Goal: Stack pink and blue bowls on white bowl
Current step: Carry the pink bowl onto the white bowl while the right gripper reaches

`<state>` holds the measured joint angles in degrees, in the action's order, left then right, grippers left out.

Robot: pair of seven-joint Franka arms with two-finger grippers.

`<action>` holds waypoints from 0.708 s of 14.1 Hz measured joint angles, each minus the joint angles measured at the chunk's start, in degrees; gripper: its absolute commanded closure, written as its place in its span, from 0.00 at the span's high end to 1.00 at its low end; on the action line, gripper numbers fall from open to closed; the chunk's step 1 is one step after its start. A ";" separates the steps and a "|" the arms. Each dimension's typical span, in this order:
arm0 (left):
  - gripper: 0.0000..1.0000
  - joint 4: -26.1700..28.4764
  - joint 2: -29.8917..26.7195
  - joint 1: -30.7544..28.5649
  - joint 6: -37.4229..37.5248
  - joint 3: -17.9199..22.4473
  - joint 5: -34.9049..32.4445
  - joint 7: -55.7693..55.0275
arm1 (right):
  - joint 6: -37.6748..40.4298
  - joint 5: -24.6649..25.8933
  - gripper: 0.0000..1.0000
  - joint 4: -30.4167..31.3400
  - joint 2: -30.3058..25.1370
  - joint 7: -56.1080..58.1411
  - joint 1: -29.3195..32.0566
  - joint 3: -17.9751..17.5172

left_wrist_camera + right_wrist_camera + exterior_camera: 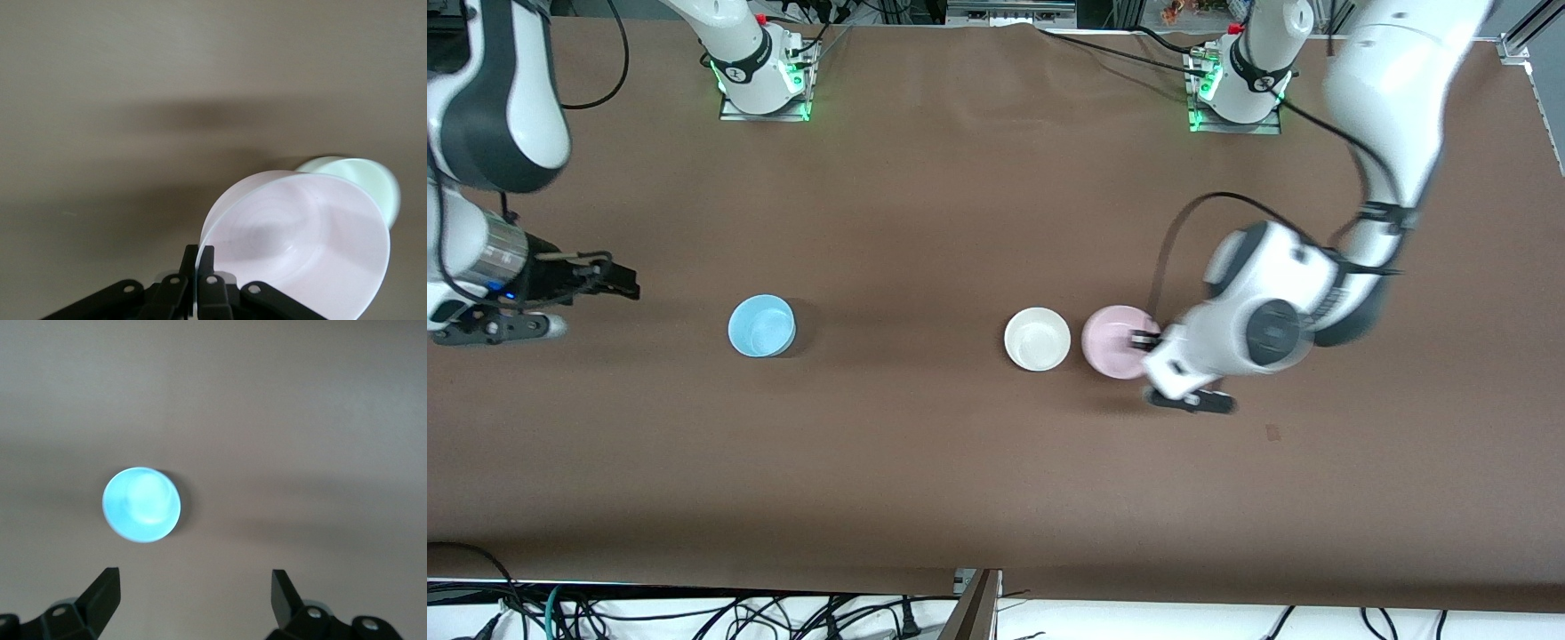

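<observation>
A: Where are the bowls?
B: Mid-frame in the front view, the white bowl (1037, 339) sits on the brown table (960, 222), with the pink bowl (1116, 341) just beside it. The blue bowl (761, 325) stands apart, left of centre.

A: And the grippers?
B: The left gripper (1144, 341) has its fingers clamped on the pink bowl's rim. The right gripper (609, 276), at the frame's left edge, hovers with fingers apart.
</observation>
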<state>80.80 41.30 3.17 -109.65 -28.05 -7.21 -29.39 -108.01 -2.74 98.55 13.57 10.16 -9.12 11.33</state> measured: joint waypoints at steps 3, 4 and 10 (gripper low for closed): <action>0.00 -0.07 2.69 4.90 -3.82 0.44 -0.02 -8.55 | -13.81 0.01 1.00 9.67 0.99 1.67 0.01 0.01; 0.00 -0.12 3.47 5.12 -4.17 0.63 -0.02 -9.31 | -17.91 0.01 1.00 12.32 1.58 1.78 0.01 0.01; 0.00 -0.53 5.07 5.03 -5.40 1.10 -0.01 -10.32 | -26.34 -0.01 1.00 15.00 7.96 0.22 -2.13 -0.60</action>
<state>80.28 46.36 8.20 -115.05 -26.95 -7.21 -39.71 -134.35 -2.75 113.55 21.53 10.38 -11.26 10.73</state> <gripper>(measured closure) 0.969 0.000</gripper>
